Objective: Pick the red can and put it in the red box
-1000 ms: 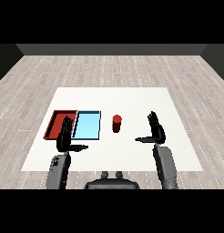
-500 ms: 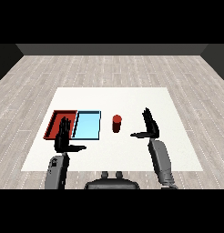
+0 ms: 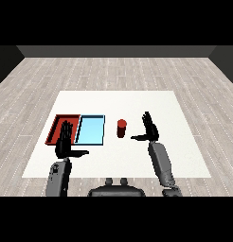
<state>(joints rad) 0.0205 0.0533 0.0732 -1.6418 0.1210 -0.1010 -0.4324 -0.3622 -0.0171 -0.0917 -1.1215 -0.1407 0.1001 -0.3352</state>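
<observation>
On the white table (image 3: 118, 101), the red can (image 3: 121, 128) stands upright just right of the light blue tray (image 3: 90, 130), and the right hand (image 3: 148, 129), fingers spread and holding nothing, sits nearer it than the open left hand (image 3: 65, 142), can lying to its left.

A red can (image 3: 121, 128), red tray (image 3: 58, 124), light blue tray (image 3: 91, 130), white table (image 3: 137, 101), black hands.
</observation>
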